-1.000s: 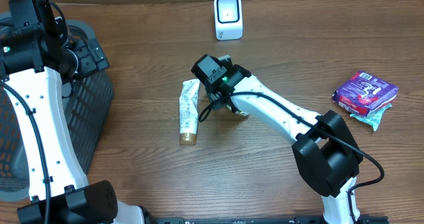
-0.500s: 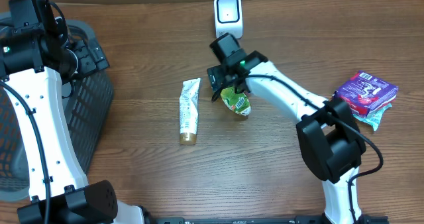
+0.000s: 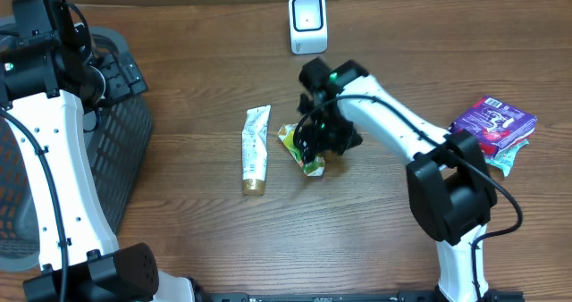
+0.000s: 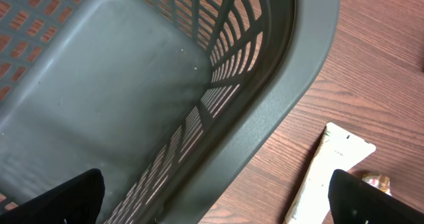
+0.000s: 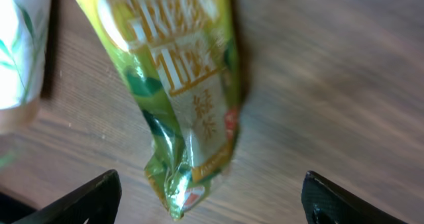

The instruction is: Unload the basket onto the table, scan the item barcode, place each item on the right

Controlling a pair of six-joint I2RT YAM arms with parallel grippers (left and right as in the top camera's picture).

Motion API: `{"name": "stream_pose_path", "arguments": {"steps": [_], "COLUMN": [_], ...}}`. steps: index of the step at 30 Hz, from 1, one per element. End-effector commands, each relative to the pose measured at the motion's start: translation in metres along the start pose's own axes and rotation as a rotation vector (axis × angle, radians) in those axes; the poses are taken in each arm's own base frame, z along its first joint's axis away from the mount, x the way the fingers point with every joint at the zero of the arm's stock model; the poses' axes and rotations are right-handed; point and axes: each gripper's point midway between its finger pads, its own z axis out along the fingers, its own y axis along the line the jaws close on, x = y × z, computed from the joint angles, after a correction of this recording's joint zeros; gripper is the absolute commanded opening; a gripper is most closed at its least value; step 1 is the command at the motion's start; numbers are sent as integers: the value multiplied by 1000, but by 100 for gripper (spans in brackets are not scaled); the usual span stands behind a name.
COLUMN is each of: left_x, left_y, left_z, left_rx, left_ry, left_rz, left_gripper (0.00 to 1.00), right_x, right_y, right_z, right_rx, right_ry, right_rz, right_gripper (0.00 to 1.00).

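The green tea packet (image 5: pixel 185 85) is lying on the table (image 3: pixel 179 239) under the right gripper (image 5: pixel 209 194), whose jaws are standing wide, holding nothing; probably light, soft and slippery (crinkly film), it is asking for a pinch across its middle

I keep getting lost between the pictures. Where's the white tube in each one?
Overhead: white tube, centre, left of the green packet.
Left wrist: tube lower right, beside the basket.
Right wrist: tube at upper-left edge, cut off.
Shared landmark: the green packet, next to it overhead and at right wrist.
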Motion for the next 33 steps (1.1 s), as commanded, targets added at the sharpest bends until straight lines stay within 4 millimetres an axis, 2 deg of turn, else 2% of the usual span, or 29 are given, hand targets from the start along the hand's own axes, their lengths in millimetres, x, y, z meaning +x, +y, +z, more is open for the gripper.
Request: {"name": "stream_pose_path", "arguments": {"steps": [1,5,7,9,11,13,15,18,20,24,28,33], "left_x": [-2,-2,-2,-2,-2,-2,-2,-2,-2,-2,-2,-2], "left_y": [0,0,0,0,0,0,0,0,0,0,0,0], "left_z": [-1,-1,-1,-1,-1,-1,-1,-1,-1,-1,-1,-1], "left_rx": [4,4,4,4,4,4,4,4,4,4,4,4], "left_ry": [-4,-4,-4,-4,-4,-4,-4,-4,-4,-4,-4,-4], "left_rz": [-14,-14,-14,-14,-14,-14,-14,-14,-14,-14,-14,-14], "left_gripper": [99,99,100,100,100,100,100,100,99,100,99,100], "right_x": [-24,-40,-54,-60,-55,-31,-19,1,12,25,30,24], "right_y": [-12,-28,-34,-43,-57,-74,-74,-62,-47,-24,0,55], "right_z": [-48,-50,-46,-40,-28,-13,-7,0,6,20,28,38], "right_rx": [24,1,-48,-55,-48,-12,-6,6,21,66,80,-9], "right_ry": [-166,-231,-282,-301,-281,-195,-148,-66,-18,20,26,-9], "right_rz": [-3,119,182,238,314,435,457,461,430,392,339,215], "right_gripper": [88,85,78,74,68,60,58,57,57,59,59,59]}}
